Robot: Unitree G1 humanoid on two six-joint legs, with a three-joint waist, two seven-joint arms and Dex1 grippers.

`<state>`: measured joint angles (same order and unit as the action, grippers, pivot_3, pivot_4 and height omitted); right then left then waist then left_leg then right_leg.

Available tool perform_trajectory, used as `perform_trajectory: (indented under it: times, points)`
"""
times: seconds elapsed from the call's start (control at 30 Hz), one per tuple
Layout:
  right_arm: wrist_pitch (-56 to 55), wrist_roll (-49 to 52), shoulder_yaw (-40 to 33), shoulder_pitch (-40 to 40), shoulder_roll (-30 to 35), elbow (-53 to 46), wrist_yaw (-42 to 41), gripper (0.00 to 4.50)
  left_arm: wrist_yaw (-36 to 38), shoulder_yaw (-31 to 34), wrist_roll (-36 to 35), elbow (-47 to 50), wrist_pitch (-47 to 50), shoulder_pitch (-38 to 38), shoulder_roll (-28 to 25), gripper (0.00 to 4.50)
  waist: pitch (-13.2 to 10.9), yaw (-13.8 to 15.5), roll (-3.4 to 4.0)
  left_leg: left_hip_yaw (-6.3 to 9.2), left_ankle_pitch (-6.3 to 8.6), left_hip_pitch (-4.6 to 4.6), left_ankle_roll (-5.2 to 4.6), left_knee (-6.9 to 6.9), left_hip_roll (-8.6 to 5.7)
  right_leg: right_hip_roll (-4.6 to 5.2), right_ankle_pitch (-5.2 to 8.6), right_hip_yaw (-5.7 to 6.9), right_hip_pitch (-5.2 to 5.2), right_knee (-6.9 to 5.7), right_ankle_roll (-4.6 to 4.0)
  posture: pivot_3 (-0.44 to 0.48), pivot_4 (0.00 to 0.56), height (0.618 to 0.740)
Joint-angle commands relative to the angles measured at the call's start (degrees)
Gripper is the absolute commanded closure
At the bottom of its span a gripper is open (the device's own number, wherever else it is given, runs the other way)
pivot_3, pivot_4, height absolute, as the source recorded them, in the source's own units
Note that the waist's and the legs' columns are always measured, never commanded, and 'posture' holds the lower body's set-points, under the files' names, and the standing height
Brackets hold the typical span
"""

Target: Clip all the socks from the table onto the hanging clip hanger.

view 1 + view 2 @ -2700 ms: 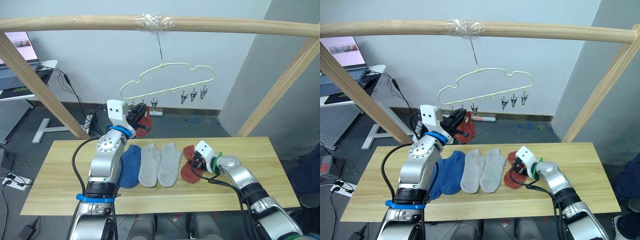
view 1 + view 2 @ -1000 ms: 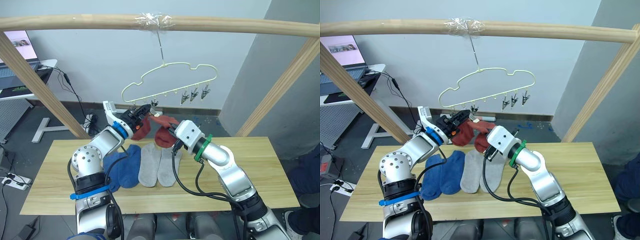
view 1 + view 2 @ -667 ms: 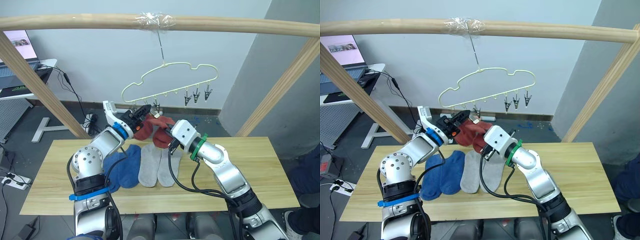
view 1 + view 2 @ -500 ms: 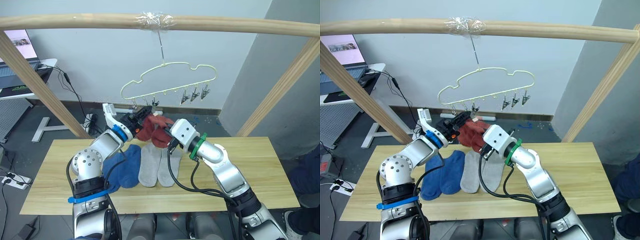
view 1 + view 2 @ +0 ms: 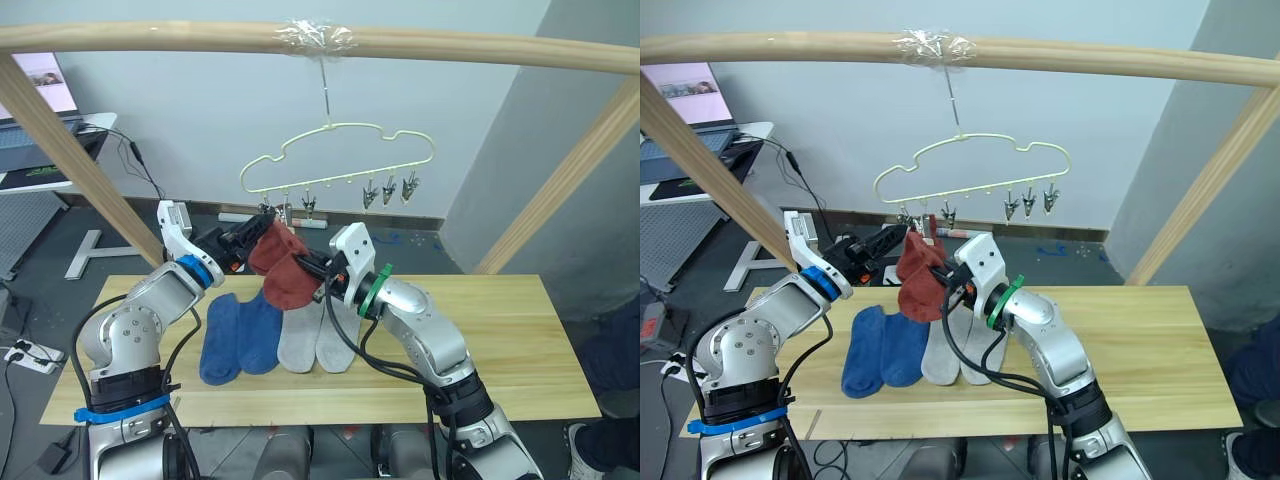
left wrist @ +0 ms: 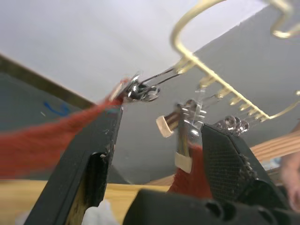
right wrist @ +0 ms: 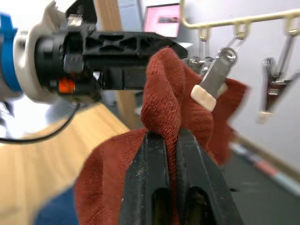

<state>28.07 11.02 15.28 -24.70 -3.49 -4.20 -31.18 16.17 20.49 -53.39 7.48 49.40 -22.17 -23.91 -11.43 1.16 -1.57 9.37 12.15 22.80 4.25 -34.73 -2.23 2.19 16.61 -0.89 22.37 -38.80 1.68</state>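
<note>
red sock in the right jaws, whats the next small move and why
Probably open the right jaws to let the red sock go and back away, since the clip already grips it. The right gripper holds the sock right beside that clip, and the left gripper brackets the clips.

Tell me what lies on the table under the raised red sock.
Under the red sock on the table: two blue socks and two grey socks. The sock partly covers the upper ends of the middle two.

Both arms are silver-grey metal shells with rounded joints and black cables looping outside them. The left arm (image 5: 135, 335) wears blue rings at wrist and upper arm below a white wrist block; the right arm (image 5: 425, 325) carries a green ring behind its white block. Each gripper has black ribbed fingers (image 7: 161, 192).
</note>
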Motion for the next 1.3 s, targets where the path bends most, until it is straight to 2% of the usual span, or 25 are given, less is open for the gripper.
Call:
perform_trajectory:
  times: [0.03, 0.3, 0.4, 0.57, 0.67, 0.77, 1.07, 1.3]
  points:
    - [3.4, 5.1, -2.1, -1.5, -2.2, 0.3, -0.4, 2.80, 1.9, -1.5, 2.0, 3.6, -2.5, -0.1, -0.6, 1.43, 0.0, 0.3, 0.01, 0.01, 0.00, 0.02, -0.01, 0.00, 0.00, 0.00, 0.00, -0.01, 0.00, 0.01, 0.00, 0.148, 0.182, 0.740]
    - [3.8, 3.3, -1.8, 0.3, 5.6, -0.8, -0.7, 0.06, 6.2, -8.9, 11.5, 10.4, -8.6, 3.2, -3.3, 1.43, 0.0, 0.3, 0.03, -0.01, 0.00, 0.07, 0.00, 0.13, -0.02, 0.04, 0.01, -0.01, 0.08, 0.13, 0.00, 0.152, 0.186, 0.740]
    - [1.8, 1.5, -1.4, 2.5, 11.4, -4.4, -1.3, 0.06, 9.1, -13.2, 16.4, 12.5, -12.3, 4.4, -5.0, 1.43, -0.1, 0.3, 0.09, -0.04, 0.00, 0.07, 0.01, 0.34, -0.03, 0.04, 0.05, -0.04, 0.13, 0.18, -0.02, 0.148, 0.188, 0.740]
    - [2.4, 2.9, -3.9, 4.8, 17.9, -10.9, -3.1, 0.06, 10.5, -17.5, 21.4, 11.8, -17.6, 3.8, -3.0, 1.43, -0.2, 0.2, 0.16, -0.08, 0.00, 0.11, 0.00, 0.40, -0.02, 0.07, 0.09, -0.03, 0.20, 0.19, 0.05, 0.129, 0.192, 0.740]
    - [1.2, 3.0, -5.3, 5.1, 20.8, -13.9, -3.8, 0.00, 10.0, -18.9, 24.4, 10.3, -21.4, 3.2, -0.5, 1.98, -0.3, 0.2, 0.14, -0.12, 0.00, 0.11, -0.01, 0.42, -0.02, 0.07, 0.10, -0.01, 0.22, 0.19, 0.06, 0.112, 0.196, 0.740]
    - [1.0, 4.7, -8.2, 4.8, 22.0, -16.9, -3.7, 0.00, 8.6, -22.7, 31.2, 8.4, -26.3, 2.4, 1.2, 2.85, -0.4, 0.2, 0.12, -0.12, 0.00, 0.11, 0.00, 0.41, -0.02, 0.07, 0.10, 0.01, 0.22, 0.19, 0.06, 0.101, 0.197, 0.740]
    - [1.9, 11.1, -13.1, 2.7, 24.0, -22.5, -5.3, 0.00, 4.1, -24.5, 40.3, 0.0, -33.8, -0.3, 7.5, 2.85, -0.6, 0.1, 0.09, -0.17, 0.00, 0.12, -0.02, 0.40, -0.03, 0.06, 0.09, 0.04, 0.22, 0.20, 0.07, 0.074, 0.202, 0.740]
    - [2.6, 13.0, -13.6, 1.1, 25.2, -23.2, -5.1, 0.00, 2.7, -23.9, 43.2, -7.5, -37.1, -2.9, 10.0, 2.85, -0.6, 0.1, 0.06, -0.14, 0.00, 0.13, -0.02, 0.38, -0.05, 0.02, 0.08, 0.09, 0.22, 0.18, 0.07, 0.057, 0.203, 0.740]
